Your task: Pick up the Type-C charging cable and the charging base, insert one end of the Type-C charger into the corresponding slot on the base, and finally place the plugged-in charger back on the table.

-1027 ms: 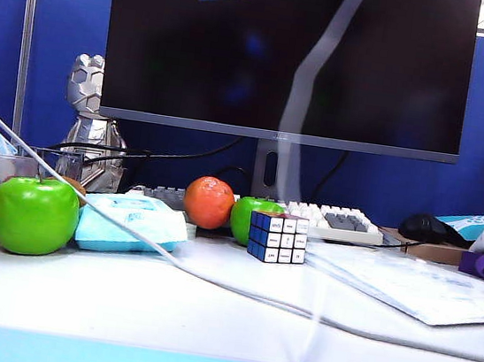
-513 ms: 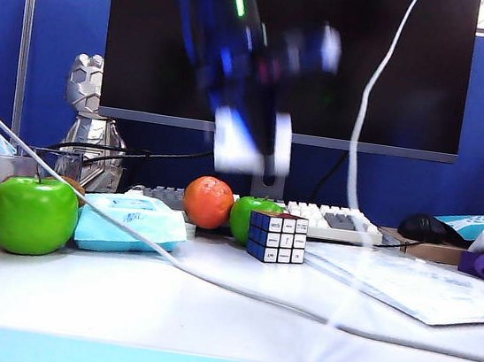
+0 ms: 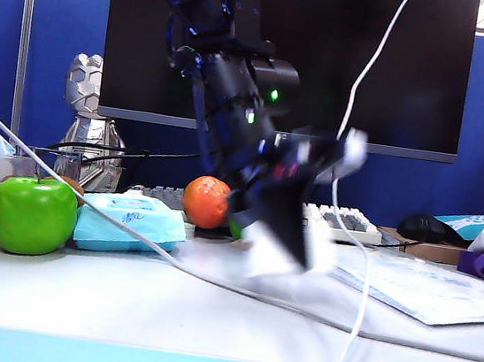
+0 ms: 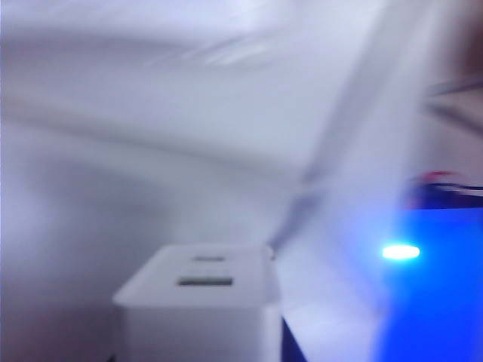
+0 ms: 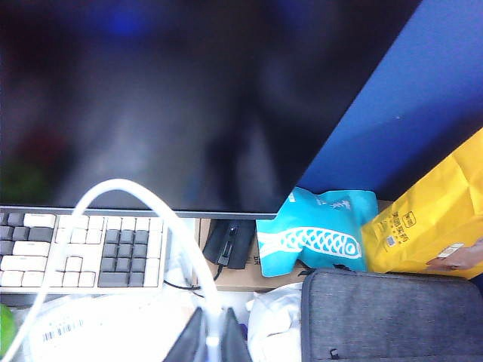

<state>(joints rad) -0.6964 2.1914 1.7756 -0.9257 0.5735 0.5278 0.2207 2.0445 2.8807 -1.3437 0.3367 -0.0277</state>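
My left gripper (image 3: 277, 239) hangs low over the table (image 3: 100, 310) at centre, shut on the charging base (image 3: 270, 254), a glossy white block that is blurred here. In the left wrist view the charging base (image 4: 198, 313) fills the near edge, and two dark slots show on its outer face; the fingers are hidden. The thin white Type-C charging cable (image 3: 349, 164) drops from the top right past the block to the front edge. My right gripper (image 5: 213, 348) is shut on the Type-C charging cable (image 5: 128, 187), which arcs away in a loop. That gripper is out of the exterior view.
A green apple (image 3: 31, 214), a light-blue wipes pack (image 3: 128, 220) and an orange fruit (image 3: 206, 201) sit at left. A thick grey cord (image 3: 314, 314) crosses the desk. Keyboard (image 3: 348, 222), monitor (image 3: 400, 68) and a plastic sleeve (image 3: 428, 290) lie behind and right.
The left arm has swung down from the top of the exterior view with the white block, now low in front of the puzzle cube, hiding it. The hanging cable has shifted sideways.
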